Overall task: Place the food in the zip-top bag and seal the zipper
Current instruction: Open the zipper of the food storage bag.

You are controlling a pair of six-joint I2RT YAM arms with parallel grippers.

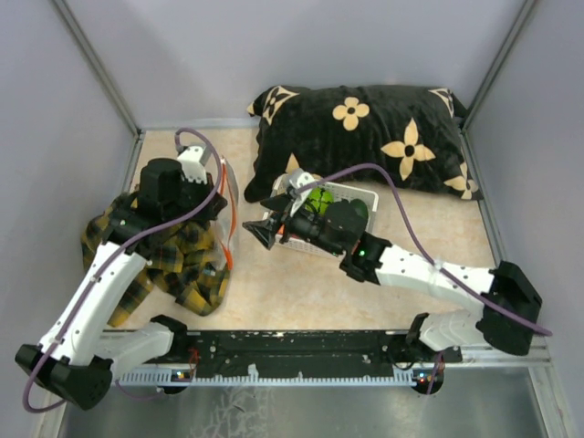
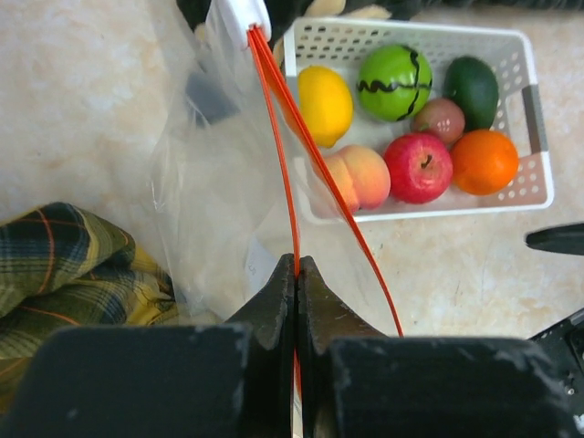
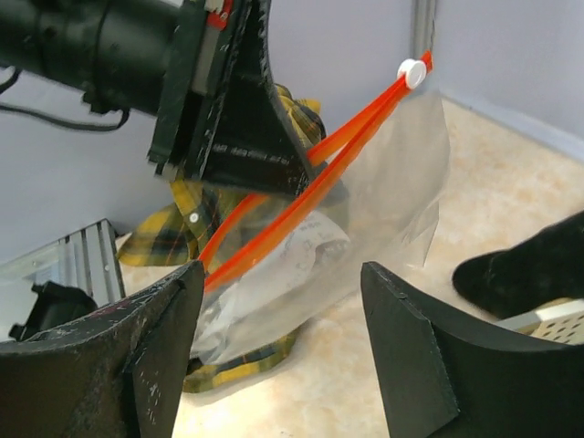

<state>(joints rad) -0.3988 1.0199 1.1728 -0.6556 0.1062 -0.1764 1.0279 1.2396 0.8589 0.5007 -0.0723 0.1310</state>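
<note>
Counter (image 1: 365,292): beige.
Left fingers (image 2: 274,306): clamped on zipper (image 2: 285,173).
Right fingers (image 3: 415,356): apart, empty.
Left wrist view alone: food (image 2: 418,167) filling basket (image 2: 456,205).

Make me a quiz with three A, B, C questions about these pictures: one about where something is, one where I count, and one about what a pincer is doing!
1. Where are the toy fruits?
A. in the white basket
B. in a blue bowl
C. on a shelf

2. How many toy fruits are there?
A. five
B. seven
C. nine

3. What is the left pincer doing?
A. standing wide open
B. holding a spoon
C. pinching shut on the zipper

Answers:
1 A: every fruit lies inside the basket's lattice walls.
2 B: yellow, striped green, dark green, brown, peach, red and orange make seven.
3 C: its jaws are closed together on the thin red-orange strip.
</note>
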